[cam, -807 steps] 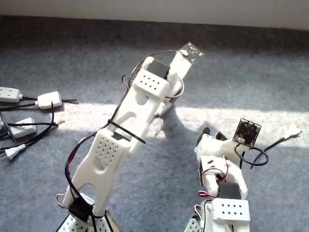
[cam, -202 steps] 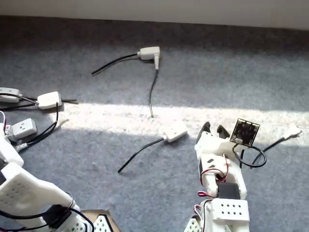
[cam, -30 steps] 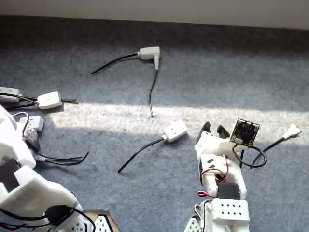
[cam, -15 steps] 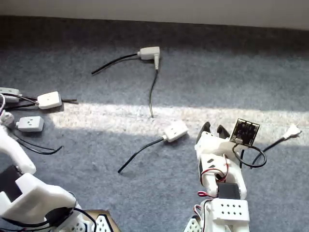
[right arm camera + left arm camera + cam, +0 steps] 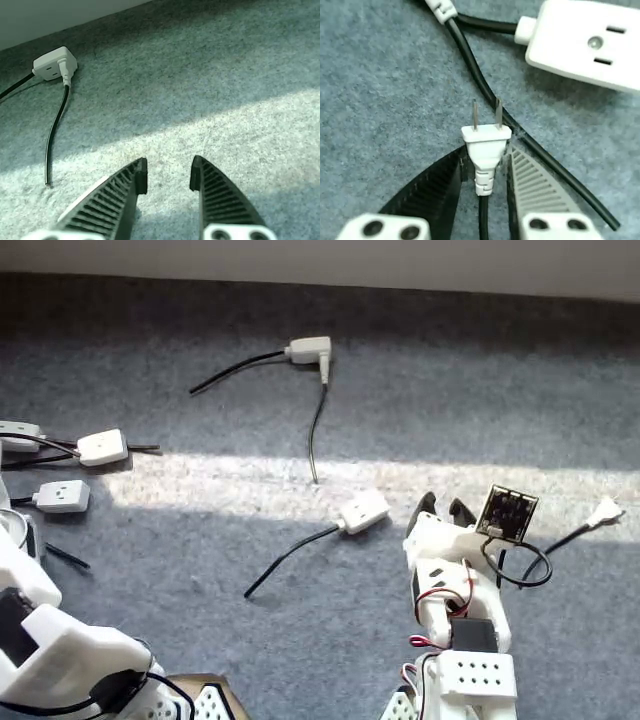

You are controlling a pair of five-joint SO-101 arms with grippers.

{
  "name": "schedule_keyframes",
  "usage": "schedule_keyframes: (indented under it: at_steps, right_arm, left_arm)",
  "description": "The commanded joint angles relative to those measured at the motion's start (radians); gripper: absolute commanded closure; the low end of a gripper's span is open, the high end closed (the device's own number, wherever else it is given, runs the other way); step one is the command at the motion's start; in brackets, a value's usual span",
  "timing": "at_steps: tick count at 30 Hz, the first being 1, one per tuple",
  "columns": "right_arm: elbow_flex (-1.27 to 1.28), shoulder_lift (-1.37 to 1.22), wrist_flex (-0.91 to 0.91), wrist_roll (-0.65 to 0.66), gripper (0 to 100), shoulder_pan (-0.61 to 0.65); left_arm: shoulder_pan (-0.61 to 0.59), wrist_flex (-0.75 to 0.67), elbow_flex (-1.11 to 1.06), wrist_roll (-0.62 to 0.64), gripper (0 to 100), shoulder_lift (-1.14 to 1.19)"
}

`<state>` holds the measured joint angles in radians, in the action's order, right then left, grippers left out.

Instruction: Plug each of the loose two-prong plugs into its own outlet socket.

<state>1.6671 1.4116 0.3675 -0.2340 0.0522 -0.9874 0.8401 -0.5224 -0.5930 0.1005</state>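
My left gripper [image 5: 486,155] is partly open around a white two-prong plug [image 5: 486,140], its body loose between the fingers just above the carpet. Its prongs point toward a white outlet socket [image 5: 585,45] a short way ahead, apart from it. In the high view that socket [image 5: 62,496] lies at the far left, beside the left arm [image 5: 20,570]. A second free socket [image 5: 363,511] lies mid-carpet, just left of my right gripper [image 5: 444,506]. The right gripper [image 5: 168,175] stands open with nothing between its fingers. Farther off, another socket [image 5: 308,348] has a plug [image 5: 65,67] in it.
A black cable [image 5: 485,90] crosses the carpet under the plug. More white sockets [image 5: 104,446] with black leads cluster at the left edge. A small white connector [image 5: 605,510] lies at the far right. A pale wall [image 5: 320,255] borders the far side.
The left arm has drawn back toward the left edge, dragging the black lead leftward with it. The right arm has not moved.
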Motion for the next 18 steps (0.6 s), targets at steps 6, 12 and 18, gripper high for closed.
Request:
schedule_keyframes:
  at_steps: [6,12,18]
  right_arm:
    - [0.03,0.005,-0.015,-0.005,84.6,0.01]
    - [0.03,0.005,-0.015,-0.005,84.6,0.01]
    - [0.03,0.005,-0.015,-0.005,84.6,0.01]
  left_arm:
    - [0.077,0.097,-0.008,-0.025,91,-0.058]
    - [0.099,0.212,0.079,-0.025,93,-0.047]
    - [0.096,0.038,0.036,-0.028,92,0.027]
